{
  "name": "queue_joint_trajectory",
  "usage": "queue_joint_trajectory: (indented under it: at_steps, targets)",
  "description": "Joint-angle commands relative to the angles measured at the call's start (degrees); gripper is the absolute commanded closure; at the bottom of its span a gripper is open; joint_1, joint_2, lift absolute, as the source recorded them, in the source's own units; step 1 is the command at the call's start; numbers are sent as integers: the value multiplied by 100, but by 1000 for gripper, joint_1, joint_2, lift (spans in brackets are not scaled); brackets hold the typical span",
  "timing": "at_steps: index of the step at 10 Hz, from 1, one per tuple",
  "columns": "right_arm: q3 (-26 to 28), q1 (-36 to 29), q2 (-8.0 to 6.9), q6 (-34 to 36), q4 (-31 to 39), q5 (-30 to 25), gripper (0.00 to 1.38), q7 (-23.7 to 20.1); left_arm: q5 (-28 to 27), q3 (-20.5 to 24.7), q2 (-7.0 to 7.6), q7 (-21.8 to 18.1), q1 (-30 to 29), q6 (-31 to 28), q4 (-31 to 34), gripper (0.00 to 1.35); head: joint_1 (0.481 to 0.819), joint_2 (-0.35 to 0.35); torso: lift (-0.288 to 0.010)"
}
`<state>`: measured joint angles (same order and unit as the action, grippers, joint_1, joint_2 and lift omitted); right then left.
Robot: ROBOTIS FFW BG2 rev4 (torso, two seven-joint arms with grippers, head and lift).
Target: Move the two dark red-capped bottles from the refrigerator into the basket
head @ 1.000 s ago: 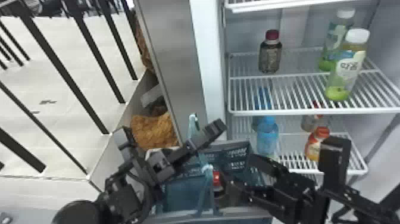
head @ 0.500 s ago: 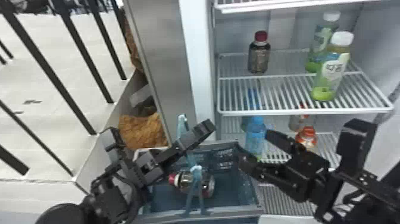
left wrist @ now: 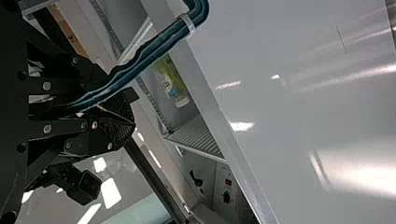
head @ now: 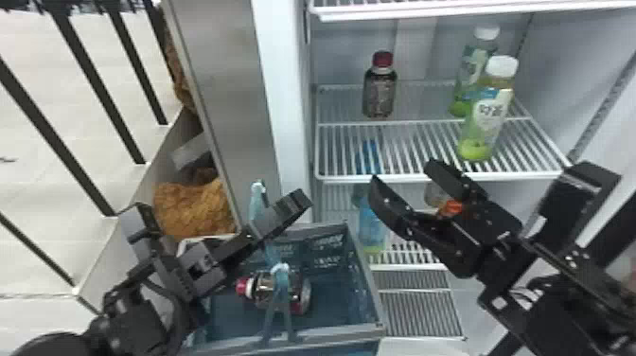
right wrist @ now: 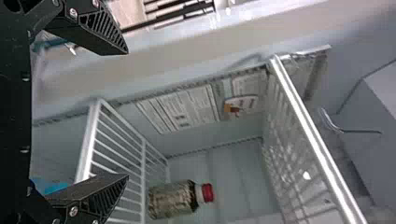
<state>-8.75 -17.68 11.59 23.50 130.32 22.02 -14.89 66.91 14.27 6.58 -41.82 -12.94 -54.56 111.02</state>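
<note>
Refrigerator [head: 279, 71]: standing open, wire shelves inside.
Middle shelf [head: 407, 151]: carries three upright bottles; its front edge lies across the view just above the right gripper [head: 402, 173].
Basket [head: 369, 279]: below and to the left of the shelves, its teal handle [head: 280, 303] raised over the opening.
Right gripper: comes in from the right, angled up toward the middle shelf, fingers spread wide with nothing between them.
Left gripper [head: 299, 201]: reaches over the basket from the left, angled up to the right; fingers clenched on the handle.
Brown lump [head: 194, 208]: beside the refrigerator's metal side, behind the left gripper.
Green bottles [head: 487, 118]: two, white-capped, upright at the right of the middle shelf.
Blue bottle [head: 371, 227]: on the shelf below, partly behind the right gripper.
Dark red-capped bottles: one [head: 380, 92] upright on the middle shelf, left of the green pair; the other [head: 298, 291] on its side in the basket, handle crossing over it.
</note>
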Motion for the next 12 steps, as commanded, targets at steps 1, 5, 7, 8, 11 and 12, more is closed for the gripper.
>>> queue_joint_trajectory:
  at_steps: [1, 5, 7, 8, 11, 12]
  targets:
    - [29, 137, -25, -157, -129, -65, 147, 100, 16, 1, 1, -1, 0, 0, 0, 1202, 695, 60, -34]
    - [-16, 672, -131, -466, -818, -351, 148, 504, 50, -10, 1, 8, 0, -14, 0, 1202, 695, 24, -34]
    - [-50, 1079, -219, -537, -1325, -396, 148, 610, 50, -10, 1, 8, 14, -28, 0, 1202, 695, 9, -34]
    - [-108, 1304, -245, -551, -1564, -419, 148, 645, 50, -10, 1, 8, 14, -28, 0, 1202, 695, 7, -34]
    - [-222, 1951, -342, -663, -2351, -419, 148, 742, 50, -22, 19, 8, 28, -28, 0, 1202, 690, 8, -34]
    - [-233, 2176, -377, -691, -2633, -408, 148, 768, 61, -22, 19, 8, 28, -28, 0, 1202, 684, 9, -34]
